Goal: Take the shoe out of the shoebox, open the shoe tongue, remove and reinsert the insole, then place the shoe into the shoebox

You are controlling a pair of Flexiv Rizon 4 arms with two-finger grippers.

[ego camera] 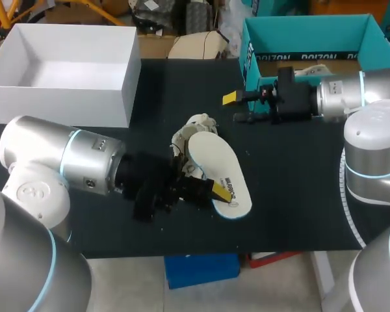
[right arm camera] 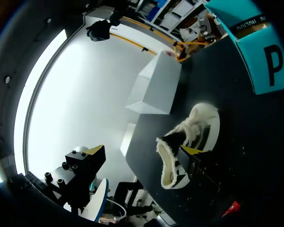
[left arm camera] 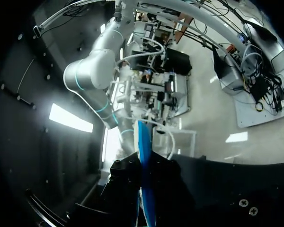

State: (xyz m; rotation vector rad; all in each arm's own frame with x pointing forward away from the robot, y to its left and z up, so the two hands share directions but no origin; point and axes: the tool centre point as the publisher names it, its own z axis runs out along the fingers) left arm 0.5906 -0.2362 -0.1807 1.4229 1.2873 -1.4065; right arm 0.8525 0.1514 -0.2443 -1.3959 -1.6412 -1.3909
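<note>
A white insole [ego camera: 216,168] with dark print is held slanted in the air above the middle of the black table. My left gripper [ego camera: 216,193] is shut on its near end, and the left wrist view shows my left gripper [left arm camera: 146,170] clamping the insole [left arm camera: 143,142] edge-on. The white laced shoe [ego camera: 190,133] lies just behind and left of the insole; the right wrist view shows the shoe [right arm camera: 180,146] with its fuzzy collar open. My right gripper [ego camera: 235,108] hangs open and empty to the right of the shoe, in front of the teal box; one yellow fingertip [right arm camera: 95,151] shows.
A teal shoebox [ego camera: 250,58] stands open at the back right, close behind my right arm. An open white box [ego camera: 58,104] stands at the back left and shows as the white box [right arm camera: 154,87] in the right wrist view. The black table [ego camera: 292,195] runs to the front edge.
</note>
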